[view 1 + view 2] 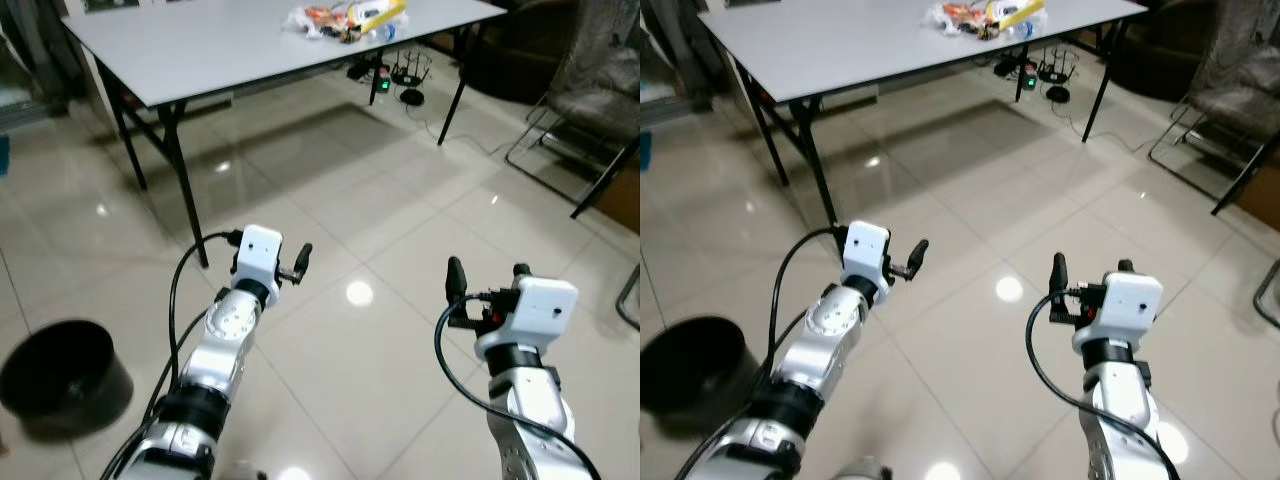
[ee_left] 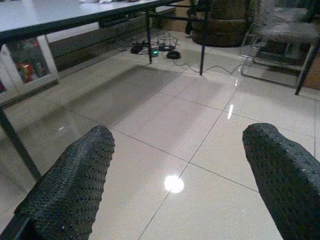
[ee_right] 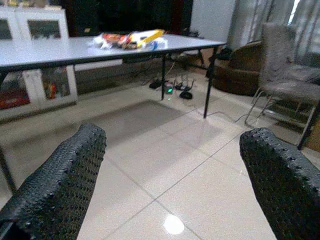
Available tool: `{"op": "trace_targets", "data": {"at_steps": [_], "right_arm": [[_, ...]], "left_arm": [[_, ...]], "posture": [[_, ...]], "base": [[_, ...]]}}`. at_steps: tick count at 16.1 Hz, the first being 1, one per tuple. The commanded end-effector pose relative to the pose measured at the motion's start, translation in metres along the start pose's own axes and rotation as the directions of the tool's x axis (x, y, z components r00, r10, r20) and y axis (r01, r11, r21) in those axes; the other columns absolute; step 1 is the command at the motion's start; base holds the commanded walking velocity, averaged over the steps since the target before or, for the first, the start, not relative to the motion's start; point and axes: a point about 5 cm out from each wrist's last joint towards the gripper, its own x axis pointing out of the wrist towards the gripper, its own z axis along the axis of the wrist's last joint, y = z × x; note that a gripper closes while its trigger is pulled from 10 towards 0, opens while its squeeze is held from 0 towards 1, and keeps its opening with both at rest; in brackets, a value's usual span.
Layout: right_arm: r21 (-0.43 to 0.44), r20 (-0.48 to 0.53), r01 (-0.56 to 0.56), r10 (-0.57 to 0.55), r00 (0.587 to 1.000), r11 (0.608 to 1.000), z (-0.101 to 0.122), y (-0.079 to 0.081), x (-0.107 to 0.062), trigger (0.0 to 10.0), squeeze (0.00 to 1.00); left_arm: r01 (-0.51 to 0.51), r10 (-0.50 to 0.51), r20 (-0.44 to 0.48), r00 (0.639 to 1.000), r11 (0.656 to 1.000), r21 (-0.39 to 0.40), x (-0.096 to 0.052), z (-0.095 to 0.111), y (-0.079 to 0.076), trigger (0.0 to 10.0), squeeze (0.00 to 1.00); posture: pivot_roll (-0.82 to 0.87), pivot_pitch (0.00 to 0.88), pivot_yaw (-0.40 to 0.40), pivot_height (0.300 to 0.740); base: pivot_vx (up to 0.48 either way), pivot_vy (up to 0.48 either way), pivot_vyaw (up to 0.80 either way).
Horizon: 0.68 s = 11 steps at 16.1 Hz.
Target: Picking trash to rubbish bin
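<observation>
**Approach phase: trash not yet in reach, both grippers empty**

- Robot stands on the tiled floor [image 1: 400,230], facing the grey table [image 1: 220,45]. Table is well ahead of both arms.
- Trash pile [image 1: 345,18] (crumpled wrappers, something yellow, a bit of blue) sits on the far part of the table, toward the robot's right end. Individual items too small to sort out.
- Rubbish bin [image 1: 62,375], a dark round tub, is on the floor to the robot's left, near the left arm, well apart from the table's trash end.
- Left gripper [image 1: 297,265] is held out over bare floor, jaws spread, nothing between them. The left wrist view confirms it: two black fingers [image 2: 70,185] wide apart with floor in the gap.
- Right gripper [image 1: 485,278] is likewise raised over the floor, jaws spread and empty; its wrist view looks between the fingers straight toward the table and the pile.
- Chair [image 1: 590,110] stands off to the right; cables and a small device with a green light [image 1: 385,85] lie under the table.

Judgement: step in hand is closing in on the table, with no pick started. Next move calls for walking forward and right until the pile is in reach, then lowering the right gripper onto one item. The bin is behind-left of that spot, so a turn back will be needed after the grab.
</observation>
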Motion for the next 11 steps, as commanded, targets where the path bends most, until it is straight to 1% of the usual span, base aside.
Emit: {"op": "trace_targets", "data": {"at_steps": [1, 2, 4, 6, 10, 11], "right_arm": [[-0.003, -0.005, 0.007, -0.007, 1.000, 1.000, -0.0011, -0.0010, -0.0008, 10.0, 0.00], [-0.003, -0.006, 0.007, -0.008, 1.000, 1.000, -0.0012, -0.0010, -0.0008, 10.0, 0.00], [-0.003, -0.007, 0.007, -0.007, 1.000, 1.000, -0.0014, -0.0006, -0.0008, 10.0, 0.00], [-0.004, -0.007, 0.008, -0.008, 1.000, 1.000, -0.0017, -0.0008, -0.0007, 10.0, 0.00], [-0.015, -0.017, 0.004, -0.004, 1.000, 1.000, -0.0038, 0.0002, -0.0011, 10.0, 0.00], [-0.016, -0.017, 0.003, -0.004, 1.000, 1.000, -0.0039, 0.0003, -0.0012, 10.0, 0.00]], "left_arm": [[-0.006, 0.007, -0.018, 1.000, 1.000, 0.008, -0.0010, -0.0041, 0.0022, 10.0, 0.00], [-0.007, 0.007, -0.018, 1.000, 1.000, -0.007, -0.0010, -0.0044, 0.0020, 10.0, 0.00], [-0.009, 0.009, -0.019, 1.000, 1.000, 0.003, -0.0009, -0.0042, 0.0026, 10.0, 0.00], [-0.008, 0.008, -0.017, 1.000, 1.000, -0.011, -0.0005, -0.0041, 0.0020, 10.0, 0.00], [0.048, -0.048, 0.007, 0.999, 0.999, -0.018, 0.0004, -0.0006, -0.0017, 10.0, 0.00], [0.050, -0.049, 0.010, 0.999, 0.999, -0.016, 0.0004, -0.0002, -0.0019, 10.0, 0.00]], "posture": [[0.15, 0.073, -0.048, 0.740], [0.15, 0.073, -0.048, 0.740], [0.15, 0.073, -0.047, 0.740], [0.15, 0.073, -0.047, 0.740], [0.15, 0.073, -0.048, 0.740], [0.15, 0.073, -0.048, 0.740]], "base": [[0.000, -0.300, 0.00], [0.000, 0.000, 0.00], [0.000, 0.000, 0.00], [0.000, 0.000, 0.00], [0.000, 0.000, 0.00], [0.296, 0.000, 0.00]]}}
